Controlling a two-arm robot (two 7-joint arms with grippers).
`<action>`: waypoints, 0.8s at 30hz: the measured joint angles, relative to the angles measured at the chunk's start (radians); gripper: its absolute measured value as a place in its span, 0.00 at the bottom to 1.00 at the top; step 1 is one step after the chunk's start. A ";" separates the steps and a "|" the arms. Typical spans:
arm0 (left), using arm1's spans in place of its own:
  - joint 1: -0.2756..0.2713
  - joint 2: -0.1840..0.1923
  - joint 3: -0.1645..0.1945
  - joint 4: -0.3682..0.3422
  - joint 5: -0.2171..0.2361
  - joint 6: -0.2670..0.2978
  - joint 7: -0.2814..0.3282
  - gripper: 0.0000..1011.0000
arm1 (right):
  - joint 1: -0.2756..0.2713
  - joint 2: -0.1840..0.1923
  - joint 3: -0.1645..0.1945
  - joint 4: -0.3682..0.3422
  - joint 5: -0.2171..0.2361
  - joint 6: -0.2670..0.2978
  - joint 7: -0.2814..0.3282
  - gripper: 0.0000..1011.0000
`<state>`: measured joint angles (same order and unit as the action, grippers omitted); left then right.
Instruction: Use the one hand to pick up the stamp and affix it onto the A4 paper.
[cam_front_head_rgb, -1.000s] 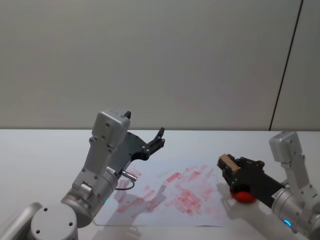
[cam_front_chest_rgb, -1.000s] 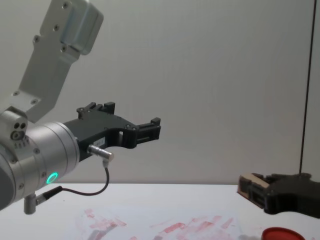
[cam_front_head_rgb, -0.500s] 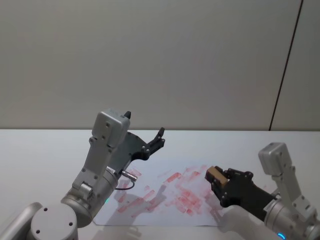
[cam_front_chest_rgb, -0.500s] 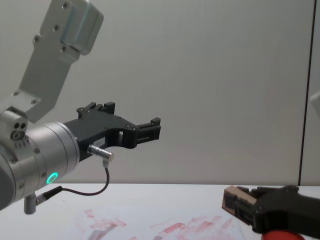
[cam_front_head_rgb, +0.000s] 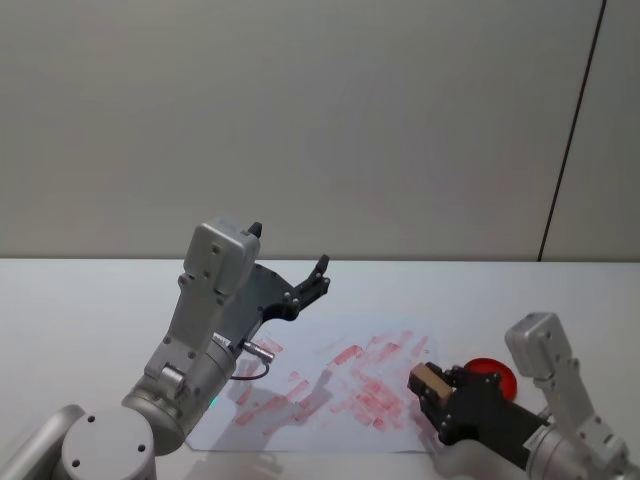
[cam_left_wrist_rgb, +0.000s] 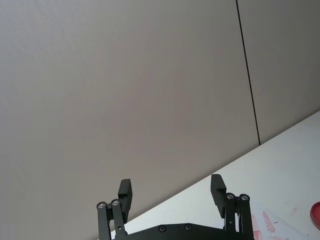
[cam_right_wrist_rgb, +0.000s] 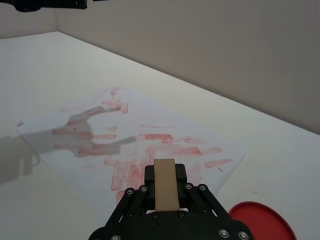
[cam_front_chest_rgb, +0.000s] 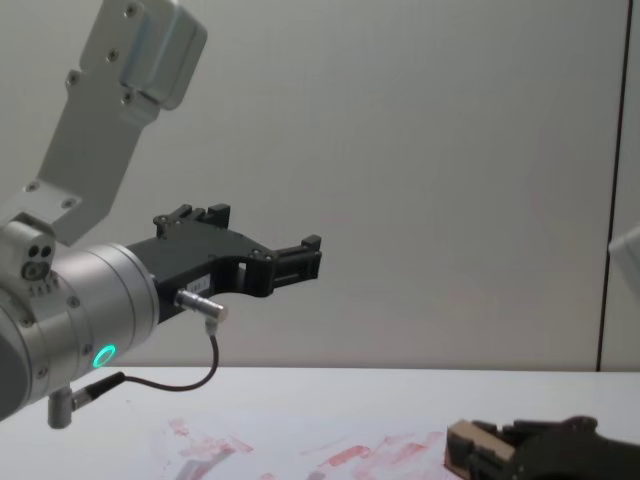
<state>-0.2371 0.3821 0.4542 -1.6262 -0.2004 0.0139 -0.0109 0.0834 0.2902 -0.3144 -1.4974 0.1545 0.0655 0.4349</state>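
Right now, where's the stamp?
In the head view, the stamp sits clamped in the right gripper at the A4 paper's right edge, beside the red ink pad.

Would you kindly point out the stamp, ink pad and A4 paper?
stamp (cam_right_wrist_rgb: 165, 184), right wrist view, top face of the wooden block.
ink pad (cam_right_wrist_rgb: 262, 224), right wrist view, middle of its red surface.
A4 paper (cam_right_wrist_rgb: 150, 117), right wrist view, a white patch.

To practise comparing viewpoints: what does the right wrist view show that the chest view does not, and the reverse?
Right wrist view: the red ink pad, beside the paper. Chest view: the green ring light on the raised left arm. Both: the stamp gripped in the right hand, and the red-marked paper.
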 joint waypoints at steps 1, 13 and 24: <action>0.000 0.000 0.000 0.000 0.000 0.000 0.000 0.99 | -0.001 0.000 0.000 0.001 -0.001 0.000 0.000 0.22; 0.000 0.000 0.000 0.000 0.000 0.000 0.000 0.99 | -0.014 0.002 -0.011 0.030 -0.017 0.008 -0.003 0.22; 0.000 0.000 0.000 0.000 0.000 0.000 0.000 0.99 | -0.018 0.003 -0.017 0.046 -0.029 0.009 -0.011 0.22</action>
<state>-0.2372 0.3821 0.4542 -1.6262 -0.2004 0.0139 -0.0109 0.0657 0.2928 -0.3318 -1.4509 0.1259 0.0749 0.4242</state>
